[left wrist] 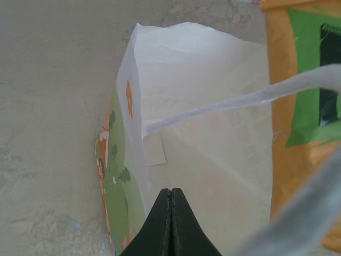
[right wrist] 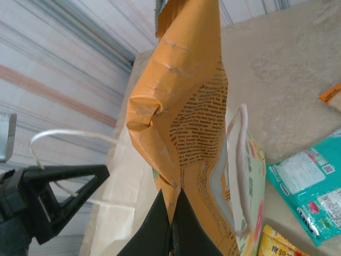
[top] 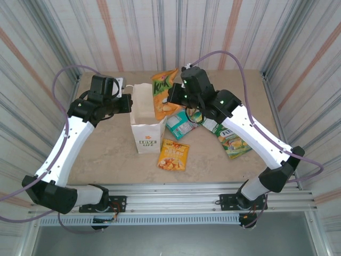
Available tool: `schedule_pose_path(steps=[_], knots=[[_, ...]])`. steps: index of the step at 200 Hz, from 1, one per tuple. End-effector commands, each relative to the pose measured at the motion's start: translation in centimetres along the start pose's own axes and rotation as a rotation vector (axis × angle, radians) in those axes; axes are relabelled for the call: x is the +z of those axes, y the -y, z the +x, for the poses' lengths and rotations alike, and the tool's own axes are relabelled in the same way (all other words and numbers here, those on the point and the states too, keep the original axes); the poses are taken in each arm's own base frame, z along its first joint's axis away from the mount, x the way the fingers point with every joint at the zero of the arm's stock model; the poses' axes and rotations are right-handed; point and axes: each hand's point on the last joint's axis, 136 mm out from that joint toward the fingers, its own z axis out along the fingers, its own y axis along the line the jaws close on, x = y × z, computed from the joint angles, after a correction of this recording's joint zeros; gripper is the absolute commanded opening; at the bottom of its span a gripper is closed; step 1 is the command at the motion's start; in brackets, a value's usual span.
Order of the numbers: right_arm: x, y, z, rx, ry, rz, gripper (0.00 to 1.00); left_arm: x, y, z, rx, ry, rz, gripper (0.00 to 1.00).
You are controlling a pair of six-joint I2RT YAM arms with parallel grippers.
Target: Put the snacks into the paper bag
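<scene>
Both arms (top: 69,140) (top: 257,134) inward; packet (top: 161,89) above bag (top: 145,127)

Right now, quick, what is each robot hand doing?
Left gripper: shut, at the paper bag's rim; cannot tell if it pinches it.
Right gripper: shut on the orange snack packet.

Beige table (top: 106,154) boxed in by striped walls (top: 160,32)
The table has a pale, marbled top. The ribbed walls, striped grey and rust, rise behind it and on both its sides. A slotted metal rail (top: 176,194) runs along the table's near edge.
</scene>
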Motion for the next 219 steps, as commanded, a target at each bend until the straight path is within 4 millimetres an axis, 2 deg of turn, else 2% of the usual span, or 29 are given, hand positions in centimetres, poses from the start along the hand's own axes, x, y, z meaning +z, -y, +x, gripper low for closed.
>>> schedule_pose_path(steps=[1,26,72,96,112,134,163,187,204,219], knots=[[-0.8,-1.9,0.0,-0.014,0.012,-0.033,0.00,-1.1,0.3,-0.7,-0.006,0.041,0.021,0.00],[-0.5,-3.3,0.7,-0.007,0.008,-0.069,0.00,-0.9,0.4,-0.7,-0.009,0.037,0.026,0.00],[2.3,-4.7,2.4,0.015,-0.061,-0.113,0.00,-0.3,0.7,-0.6,-0.009,0.021,0.037,0.00],[3.9,-4.3,3.5,0.021,-0.105,-0.098,0.00,-0.4,0.8,-0.6,-0.006,0.024,0.040,0.00],[4.3,-3.9,3.9,0.028,-0.126,-0.084,0.00,-0.4,0.7,-0.5,-0.006,0.025,0.035,0.00],[3.6,-3.2,3.9,0.020,-0.120,-0.048,0.01,-0.7,0.5,-0.5,-0.003,0.033,0.024,0.00],[2.0,-0.8,4.1,-0.014,-0.108,0.069,0.01,-0.8,0.1,-0.6,0.000,0.040,0.001,0.00],[2.1,0.4,4.5,-0.029,-0.109,0.122,0.02,-0.6,0.3,-0.6,-0.002,0.037,0.010,0.00],[2.8,0.1,4.7,-0.027,-0.114,0.107,0.06,-0.5,0.4,-0.6,-0.005,0.035,0.016,0.00],[3.4,-0.7,4.7,-0.032,-0.118,0.072,0.19,-0.5,0.6,-0.6,-0.006,0.033,0.022,0.00]])
